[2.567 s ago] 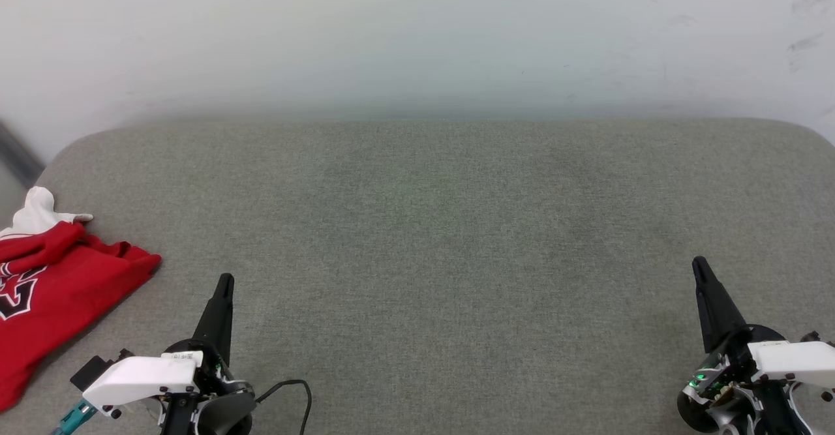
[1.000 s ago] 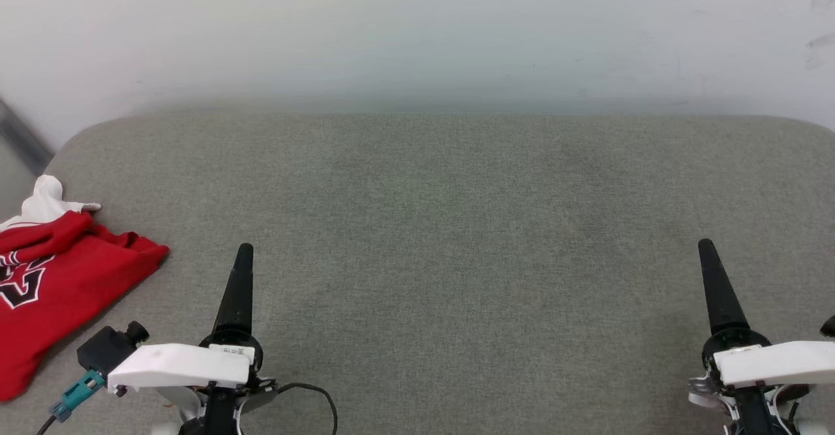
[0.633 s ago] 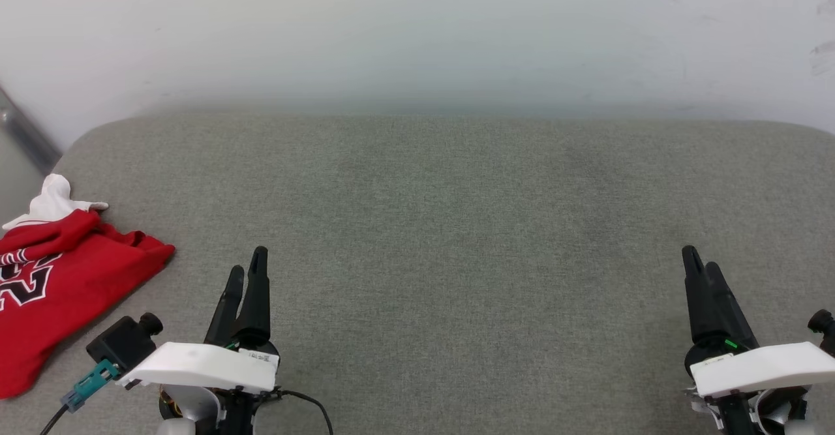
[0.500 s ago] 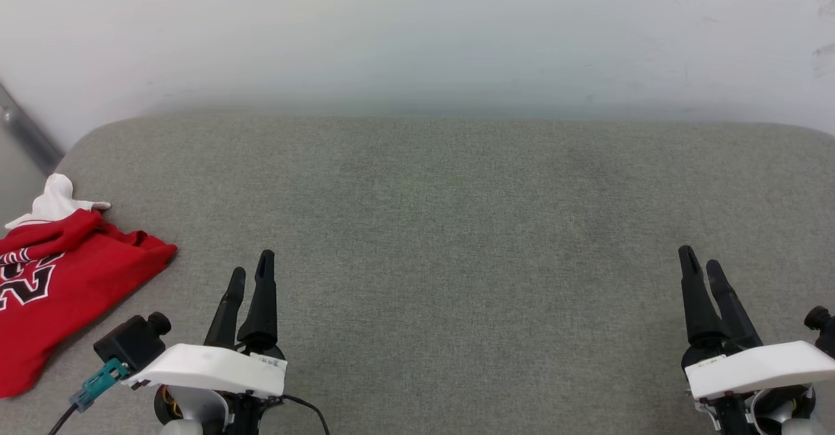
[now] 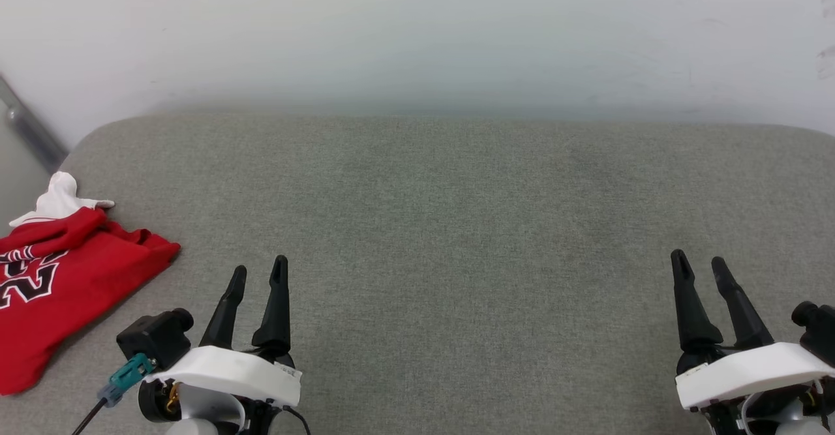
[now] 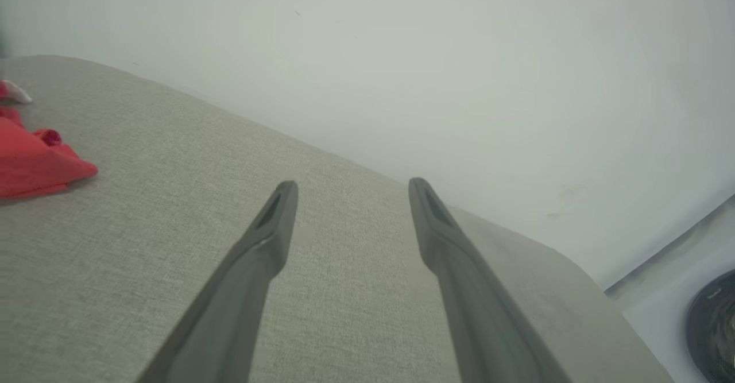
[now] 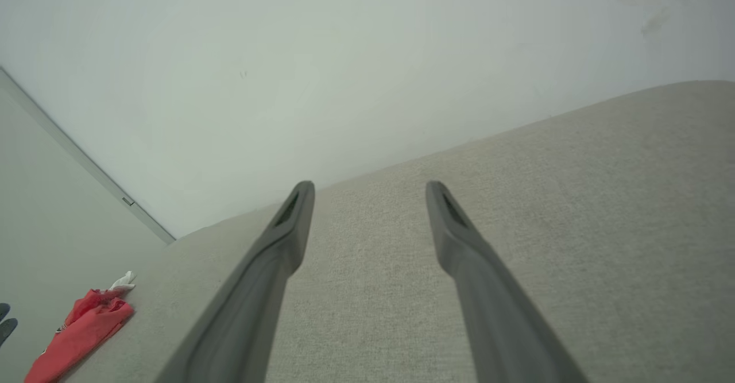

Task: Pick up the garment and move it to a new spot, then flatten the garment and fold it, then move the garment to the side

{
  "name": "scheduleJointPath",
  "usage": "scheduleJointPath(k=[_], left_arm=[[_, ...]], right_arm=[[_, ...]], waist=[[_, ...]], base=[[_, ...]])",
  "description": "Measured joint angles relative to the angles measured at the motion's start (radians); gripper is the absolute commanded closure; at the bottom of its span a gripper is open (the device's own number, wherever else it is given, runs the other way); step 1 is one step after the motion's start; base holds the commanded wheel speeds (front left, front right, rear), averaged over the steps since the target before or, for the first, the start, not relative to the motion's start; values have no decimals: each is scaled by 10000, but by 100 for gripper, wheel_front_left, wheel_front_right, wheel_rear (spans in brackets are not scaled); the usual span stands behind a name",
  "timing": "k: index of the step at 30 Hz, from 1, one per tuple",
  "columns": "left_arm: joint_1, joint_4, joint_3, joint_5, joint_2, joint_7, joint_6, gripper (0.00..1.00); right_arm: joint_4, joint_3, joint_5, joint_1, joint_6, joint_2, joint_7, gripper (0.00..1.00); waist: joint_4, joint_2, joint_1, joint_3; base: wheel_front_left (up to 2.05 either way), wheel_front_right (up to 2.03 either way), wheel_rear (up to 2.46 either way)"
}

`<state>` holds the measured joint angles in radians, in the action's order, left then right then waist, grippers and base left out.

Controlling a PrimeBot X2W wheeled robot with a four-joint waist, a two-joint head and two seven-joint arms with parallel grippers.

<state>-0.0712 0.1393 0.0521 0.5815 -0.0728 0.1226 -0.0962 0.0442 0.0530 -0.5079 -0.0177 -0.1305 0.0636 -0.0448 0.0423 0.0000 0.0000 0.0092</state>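
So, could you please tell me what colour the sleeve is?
White; the sleeve shows best in the head view.

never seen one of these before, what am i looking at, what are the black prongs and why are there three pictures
This is a two-armed robot at a grey padded surface that stands against a pale wall. The wide picture comes from a camera on its head, looking down. The black prongs belong to its two grippers: the left gripper at the lower left and the right gripper at the lower right. The other two pictures come from a camera on each wrist, looking along that arm's own prongs. Both grippers are open and hold nothing. On the surface lies the garment, a rumpled red shirt with a white sleeve and black-and-white print. It is at the far left edge, apart from both grippers, and it also shows, small and red, at the left of both wrist pictures.
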Motion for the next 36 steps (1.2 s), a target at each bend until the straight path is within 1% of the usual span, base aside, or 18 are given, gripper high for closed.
scheduleJointPath(k=[9,21,36], left_arm=[[0,-8,234,-1060,-186,232,184,0],[-9,-25,550,-2228,-370,531,399,0],[-9,67,798,-3350,-405,853,449,0]], right_arm=[[-186,100,1170,140,0,-50,-6,0],[-380,113,2393,240,-2,-98,-115,0],[-560,245,3373,426,-2,-109,-215,0]], waist=[[54,0,0,1],[135,0,0,5],[213,0,0,-34]], base=[[0,0,0],[0,0,0],[0,0,0]])
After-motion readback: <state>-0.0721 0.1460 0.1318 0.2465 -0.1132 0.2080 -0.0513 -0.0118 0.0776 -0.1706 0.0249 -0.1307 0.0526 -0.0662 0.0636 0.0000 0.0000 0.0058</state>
